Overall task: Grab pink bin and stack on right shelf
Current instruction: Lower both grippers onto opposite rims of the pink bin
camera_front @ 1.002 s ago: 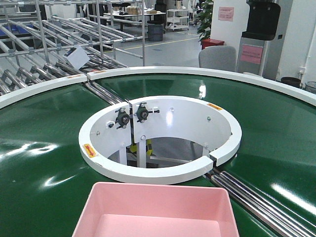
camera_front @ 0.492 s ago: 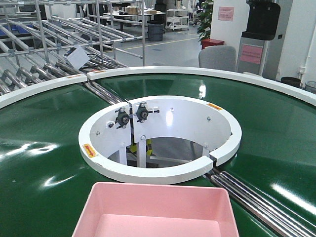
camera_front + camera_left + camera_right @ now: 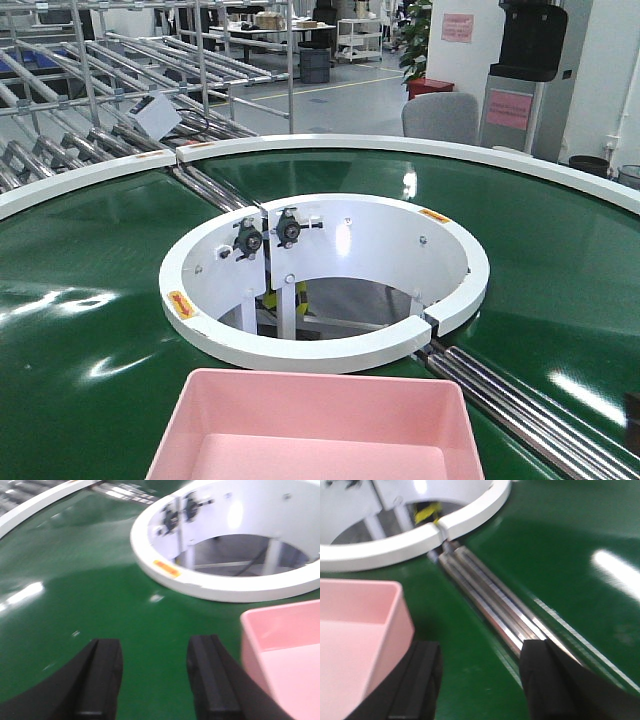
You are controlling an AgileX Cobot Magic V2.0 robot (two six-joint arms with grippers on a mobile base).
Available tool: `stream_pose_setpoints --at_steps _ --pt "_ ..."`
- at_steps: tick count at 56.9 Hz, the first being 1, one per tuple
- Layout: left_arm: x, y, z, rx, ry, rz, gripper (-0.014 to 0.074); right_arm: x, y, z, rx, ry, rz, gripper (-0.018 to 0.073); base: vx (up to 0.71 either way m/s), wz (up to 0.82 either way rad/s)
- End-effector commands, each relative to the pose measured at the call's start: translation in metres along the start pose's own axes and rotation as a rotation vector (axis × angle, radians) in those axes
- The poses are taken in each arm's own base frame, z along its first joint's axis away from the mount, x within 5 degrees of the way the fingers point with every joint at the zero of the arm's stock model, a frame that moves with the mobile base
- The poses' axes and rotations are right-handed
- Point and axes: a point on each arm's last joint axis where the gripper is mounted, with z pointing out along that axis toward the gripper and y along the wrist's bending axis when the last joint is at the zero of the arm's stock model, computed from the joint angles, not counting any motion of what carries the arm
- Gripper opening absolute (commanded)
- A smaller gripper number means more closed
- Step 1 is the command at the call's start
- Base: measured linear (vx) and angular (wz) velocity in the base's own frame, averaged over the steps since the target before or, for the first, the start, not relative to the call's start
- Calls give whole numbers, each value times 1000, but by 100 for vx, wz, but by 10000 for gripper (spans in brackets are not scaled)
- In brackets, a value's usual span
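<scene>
Currently the pink bin (image 3: 315,425) sits empty on the green conveyor belt (image 3: 90,300), just in front of the white inner ring (image 3: 320,352). Left end effector (image 3: 155,680) released, nothing between its fingers, just outside the bin's left wall. Right end effector (image 3: 480,680) likewise spread and empty, just off the right wall, with the roller strip (image 3: 490,605) beyond. Right shelf not in view. Step, as judged: pre-grasp approach. Next move likely calls for each end effector to shift inward until a side wall lies between its fingers, then clench and lift level together.
</scene>
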Motion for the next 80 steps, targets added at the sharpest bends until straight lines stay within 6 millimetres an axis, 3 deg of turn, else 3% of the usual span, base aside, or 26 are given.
stream_pose_setpoints --at_steps 1,5,11,21,32,50,64,72,80 --pt "-32 -12 15 68 -62 0 443 -32 6 10 -78 -21 -35 426 0 0" --pt "-44 -25 34 130 -14 8 443 -41 14 27 -139 32 -52 420 0 0" --pt "-42 -42 70 190 118 -1 443 -50 35 52 -203 92 -37 417 0 0" --pt "-17 -56 124 236 442 -129 443 -40 64 106 -217 327 91 417 0 0" --pt "1 -63 162 242 561 -141 443 -30 76 144 -208 462 105 417 0 0" --pt "26 -72 186 273 674 -181 443 -5 75 172 -169 607 116 417 0 0" --pt "39 -75 193 284 749 -190 442 -1 76 178 -172 621 131 399 0 0" --pt "40 -75 191 288 765 -191 389 -1 76 178 -173 622 133 289 0 0" --pt "40 -78 190 312 782 -233 212 -1 78 178 -186 625 162 137 0 0"
